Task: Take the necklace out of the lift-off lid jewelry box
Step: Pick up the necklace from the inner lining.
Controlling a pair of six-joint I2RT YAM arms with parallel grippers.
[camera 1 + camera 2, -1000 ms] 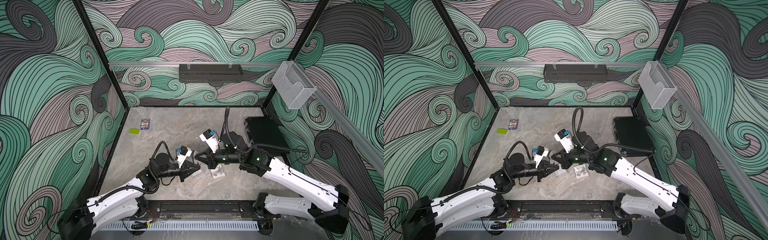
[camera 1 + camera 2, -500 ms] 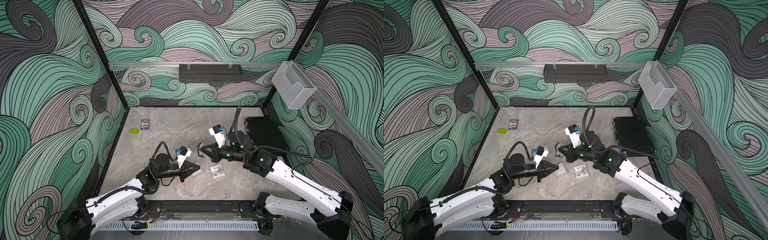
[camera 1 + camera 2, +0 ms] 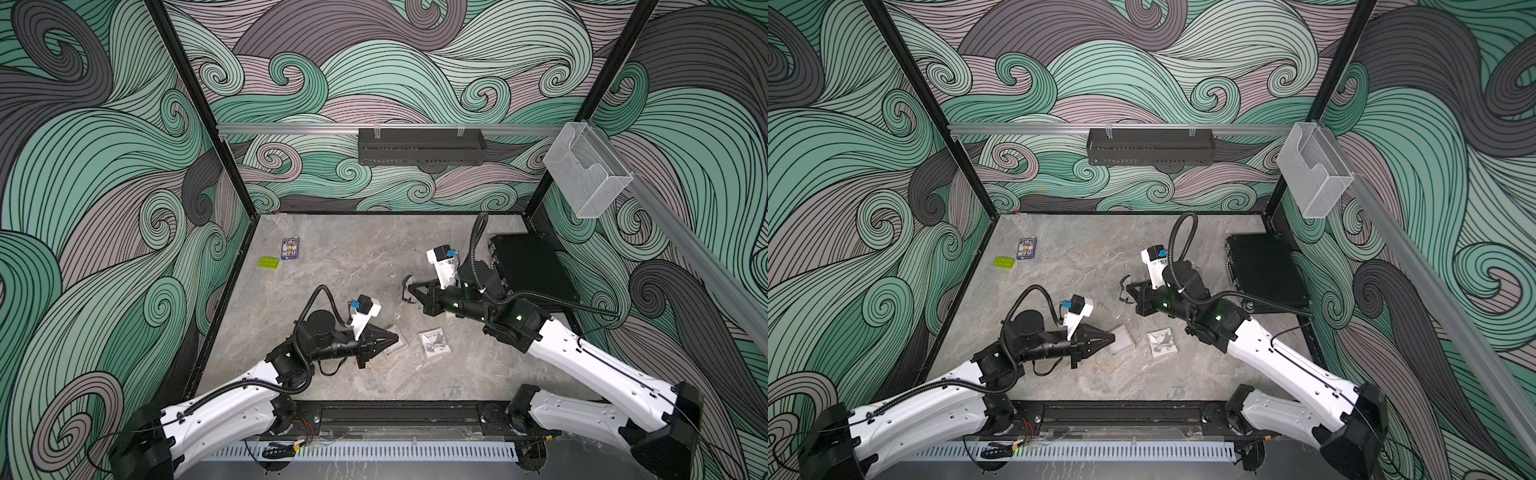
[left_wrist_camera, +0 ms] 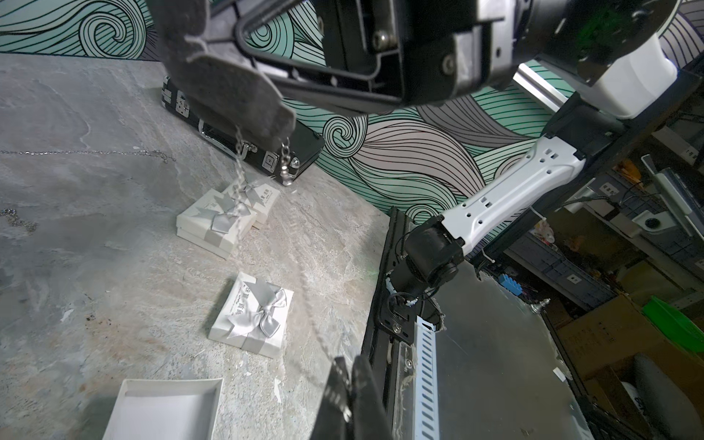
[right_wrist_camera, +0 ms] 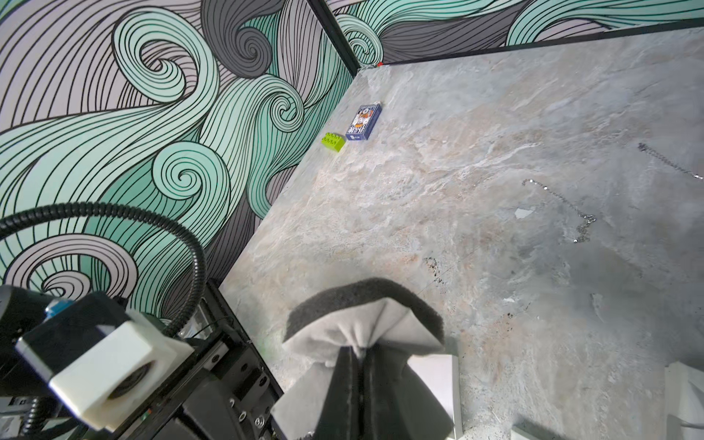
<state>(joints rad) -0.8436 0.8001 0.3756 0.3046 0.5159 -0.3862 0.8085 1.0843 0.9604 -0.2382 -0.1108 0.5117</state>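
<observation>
Necklace (image 4: 314, 327) blurred at left hand (image 4: 349, 365)

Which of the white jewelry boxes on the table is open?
The white box base nearest the left gripper: its plain white inside shows, with no lid. The other boxes are closed, with silver bows on top.

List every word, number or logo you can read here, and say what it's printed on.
On the bow-tied jewelry box lid: printed characters, too blurred to read.
On the second jewelry box: small characters, unreadable.
On the playing card box: print too small to read.
Nothing is legible.
</observation>
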